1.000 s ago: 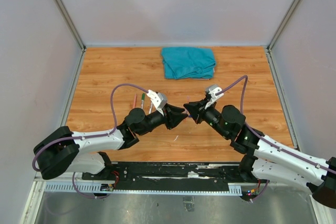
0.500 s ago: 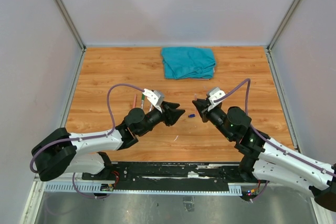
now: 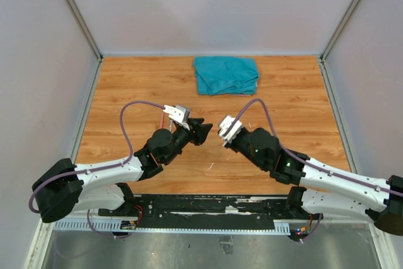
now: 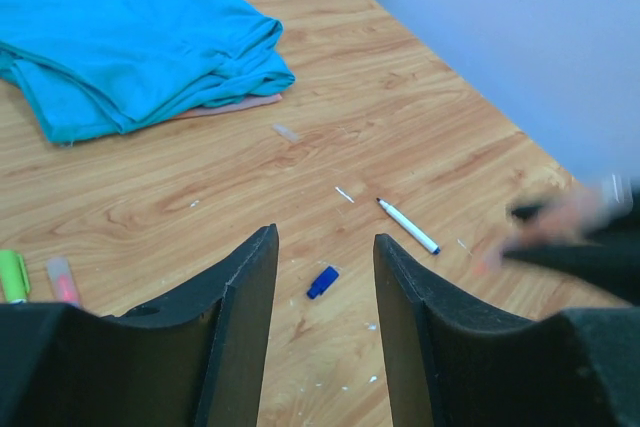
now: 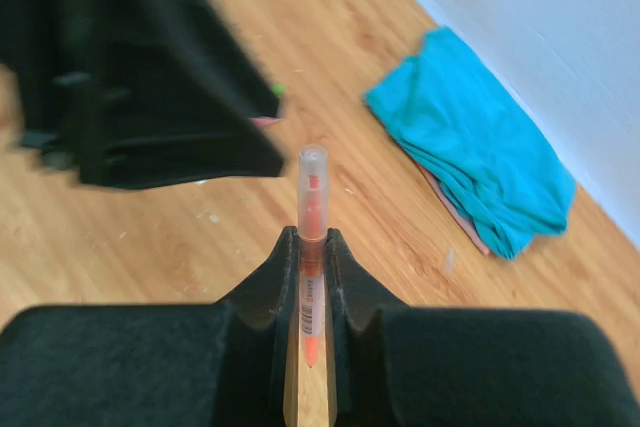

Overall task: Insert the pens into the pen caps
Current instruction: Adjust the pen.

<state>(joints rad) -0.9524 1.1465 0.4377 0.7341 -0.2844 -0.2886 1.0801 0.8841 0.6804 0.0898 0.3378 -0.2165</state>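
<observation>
Pen with orange ink and clear plastic barrel [image 5: 312, 187] is clamped upright in my right gripper [image 5: 312, 239]. Small blue plastic cap [image 4: 322, 282] and thin white pen [image 4: 407, 226] lie on wooden table [image 4: 420, 127] under my left gripper [image 4: 325, 237], jaws apart, empty. Risk: narrow pinch lets that orange pen pivot; arms sit near, may clash.

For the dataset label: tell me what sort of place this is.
Probably a robot lab test cell: a wood-grain table boxed in by plain walls, two arms bolted to a metal rail, and a folded teal cloth.
</observation>
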